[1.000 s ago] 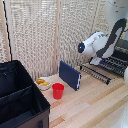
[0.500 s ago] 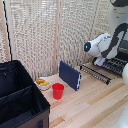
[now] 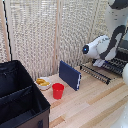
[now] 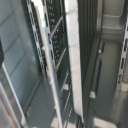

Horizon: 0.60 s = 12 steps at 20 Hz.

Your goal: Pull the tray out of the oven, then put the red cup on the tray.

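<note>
The red cup (image 3: 58, 90) stands upright on the wooden table, between a white bowl and a navy slab. At the exterior view's right, the dark ribbed tray (image 3: 101, 73) sticks out low over the table from the oven (image 3: 123, 52), which my arm mostly hides. My white wrist (image 3: 98, 48) hangs just above the tray, far from the cup. My gripper's fingers are hidden behind the wrist. The wrist view is a blurred close-up of bright metal bars (image 4: 50, 65) and dark panels, and no fingers show clearly in it.
A big black fabric case (image 3: 20, 97) fills the exterior view's left front. A small white bowl with yellow contents (image 3: 42, 83) sits beside the cup. A navy-blue slab (image 3: 70, 75) leans upright between cup and tray. A slatted screen stands behind.
My arm has shifted slightly toward the exterior view's right and a little lower over the tray. The cup, bowl and slab have not moved.
</note>
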### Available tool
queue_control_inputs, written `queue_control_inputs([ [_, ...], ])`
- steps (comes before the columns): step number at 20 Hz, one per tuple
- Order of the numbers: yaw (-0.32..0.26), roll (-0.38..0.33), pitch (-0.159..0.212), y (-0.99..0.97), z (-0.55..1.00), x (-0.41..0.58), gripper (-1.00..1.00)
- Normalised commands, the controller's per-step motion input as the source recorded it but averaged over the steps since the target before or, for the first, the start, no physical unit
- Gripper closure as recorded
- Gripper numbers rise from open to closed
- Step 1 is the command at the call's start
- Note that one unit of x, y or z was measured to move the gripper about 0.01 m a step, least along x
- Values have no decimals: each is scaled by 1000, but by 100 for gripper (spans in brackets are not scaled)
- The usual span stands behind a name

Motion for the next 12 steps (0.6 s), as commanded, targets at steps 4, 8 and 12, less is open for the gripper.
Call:
queue_control_inputs([
  [4,-12,293,51,-571,0,11,-100],
  [8,0,275,43,-459,6,42,-100],
  [12,0,128,5,-211,0,0,100],
])
